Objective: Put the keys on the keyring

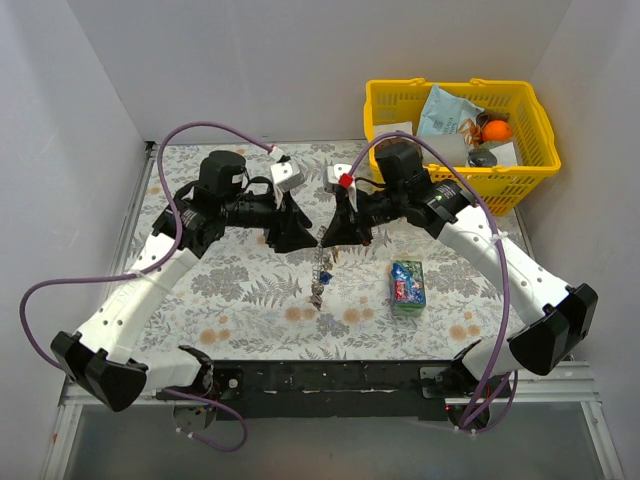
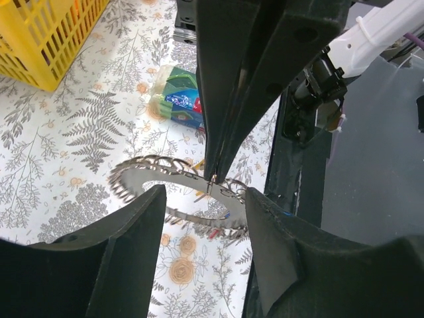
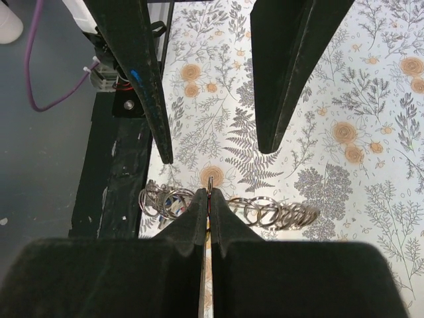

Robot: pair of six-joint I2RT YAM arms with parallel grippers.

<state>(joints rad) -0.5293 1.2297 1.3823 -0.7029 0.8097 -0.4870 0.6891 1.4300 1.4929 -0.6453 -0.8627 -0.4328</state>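
- The right end effector (image 3: 208, 193) was fully closed, its two fingertips pinching the thin wire of the keyring (image 3: 268, 213) above the middle of the worktop (image 1: 250, 295).
- In the top view the keyring hung from that grip as a narrow silver string; whether its lower end touched the worktop I could not tell.
- The keys (image 1: 318, 293) showed as a small cluster at the low end of the loop, one with a blue head; the rest were too small to tell apart.
- The left end effector (image 2: 207, 199) faced the right one, its fingers about half spread and holding nothing. Its tips stood just beside the pinched part of the ring, one to each side.
- A blue-green packet (image 1: 407, 286) lay flat on the worktop to the right of the keyring, near but apart from it.
- A yellow basket (image 1: 395, 100) stood at the far right corner, well apart, with loose items inside.
- A purple cable (image 1: 60, 290) looped off each arm.
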